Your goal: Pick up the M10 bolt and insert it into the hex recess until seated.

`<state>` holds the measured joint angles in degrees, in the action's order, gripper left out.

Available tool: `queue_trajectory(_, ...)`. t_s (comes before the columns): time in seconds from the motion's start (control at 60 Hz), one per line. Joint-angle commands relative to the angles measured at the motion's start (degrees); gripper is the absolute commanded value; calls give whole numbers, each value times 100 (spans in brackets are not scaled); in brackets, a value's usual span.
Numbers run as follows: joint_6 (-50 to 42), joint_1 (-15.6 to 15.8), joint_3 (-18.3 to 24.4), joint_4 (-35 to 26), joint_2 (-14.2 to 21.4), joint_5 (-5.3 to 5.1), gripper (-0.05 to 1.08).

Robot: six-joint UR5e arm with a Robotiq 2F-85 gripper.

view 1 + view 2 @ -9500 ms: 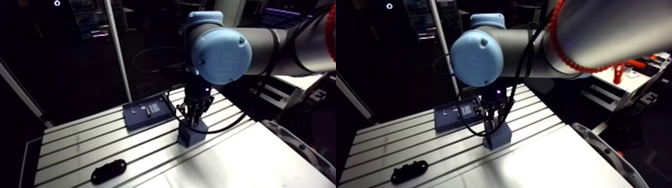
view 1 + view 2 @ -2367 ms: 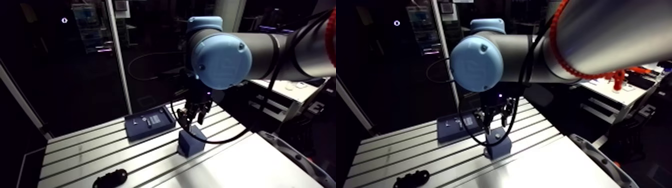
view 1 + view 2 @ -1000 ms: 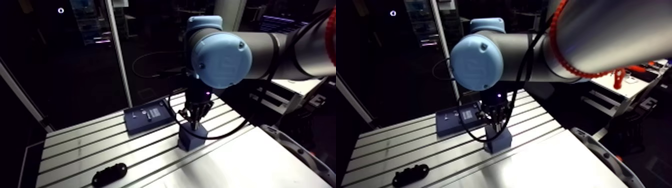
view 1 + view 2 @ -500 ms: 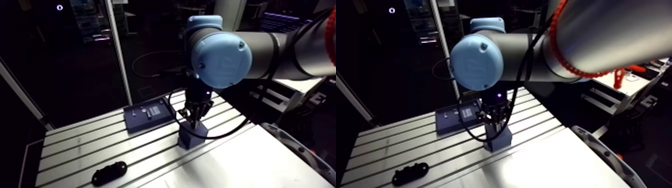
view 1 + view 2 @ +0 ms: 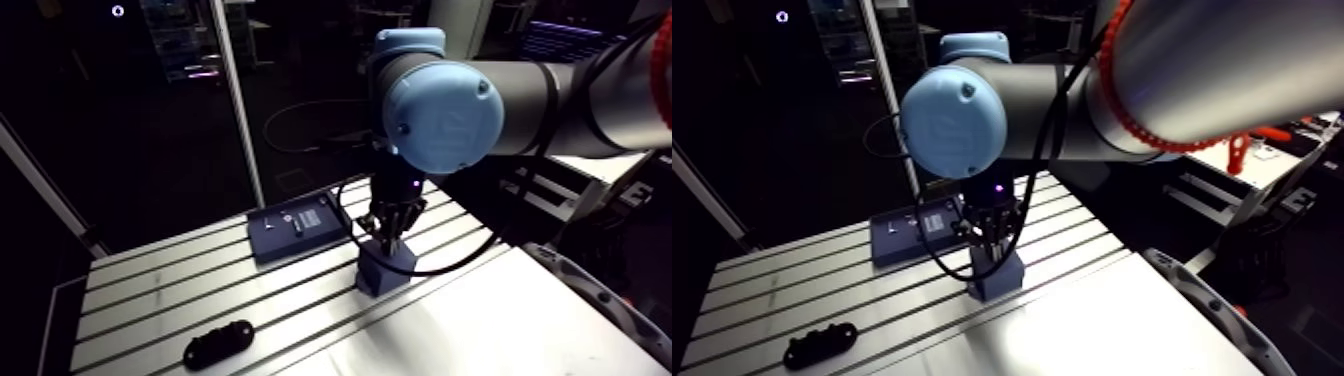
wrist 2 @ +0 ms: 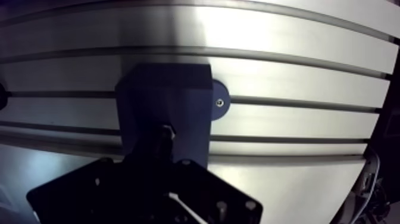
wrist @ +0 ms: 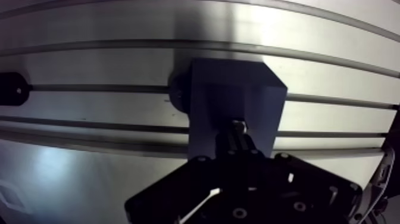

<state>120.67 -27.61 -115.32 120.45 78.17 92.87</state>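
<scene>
M10 bolt (image 7: 239,125), only a small silvery tip, shows at the black two-finger gripper (image 7: 236,138), whose fingers seem pinched on it, over the dark blue rectangular block (image 7: 262,89) on the slotted aluminium table (image 7: 89,65). We judge pickup done and seating unconfirmed.

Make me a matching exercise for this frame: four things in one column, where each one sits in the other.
Things:
1. blue block
2. flat blue tray
3. black part
4. gripper

Places:
A. alone near the table's front edge
B. right above the block's top
C. mid-table, under the gripper
D. behind the block, by the far edge

Pairs: 1-C, 2-D, 3-A, 4-B.
</scene>
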Motion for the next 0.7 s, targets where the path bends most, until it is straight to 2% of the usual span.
queue_trajectory(0.017,14,0,5,10,-50,-1,108)
queue_trajectory(0.583,32,-1,118,-32,-11,-1,108)
queue_trajectory(0.7,48,8,146,-51,8,32,108)
